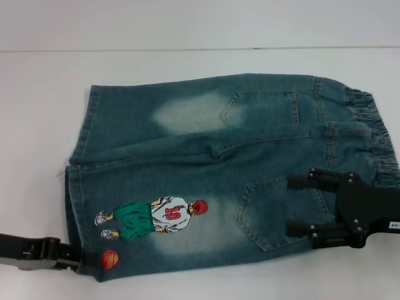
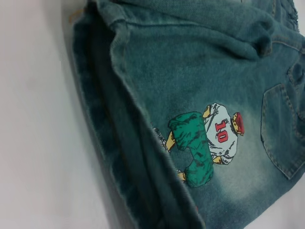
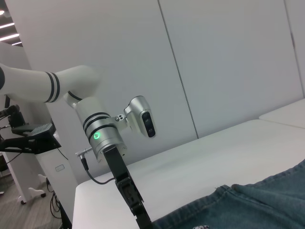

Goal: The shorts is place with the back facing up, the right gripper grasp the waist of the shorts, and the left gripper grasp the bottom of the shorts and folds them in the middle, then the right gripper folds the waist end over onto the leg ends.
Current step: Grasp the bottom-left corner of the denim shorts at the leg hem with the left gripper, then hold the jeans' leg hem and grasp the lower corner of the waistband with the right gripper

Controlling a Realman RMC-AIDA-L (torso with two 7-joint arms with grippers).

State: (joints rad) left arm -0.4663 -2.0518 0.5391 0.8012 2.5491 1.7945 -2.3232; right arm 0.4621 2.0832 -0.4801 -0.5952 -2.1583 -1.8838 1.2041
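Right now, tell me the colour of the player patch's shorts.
Green, clearest in the left wrist view on the player patch.

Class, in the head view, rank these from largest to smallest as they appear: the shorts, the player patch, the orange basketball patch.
1. The shorts
2. The player patch
3. The orange basketball patch

left gripper [image 1: 80, 255]: fingertips sit at the hem corner just beside the orange basketball patch [image 1: 109, 259]; whether they pinch the denim cannot be told; its body is cut by the head view's edge.
right gripper [image 1: 299, 205]: body cut by the frame edge, white label half out of view.
shorts [image 1: 225, 169]: waistband behind the right gripper runs past the edge.
right wrist view: own fingers unseen.
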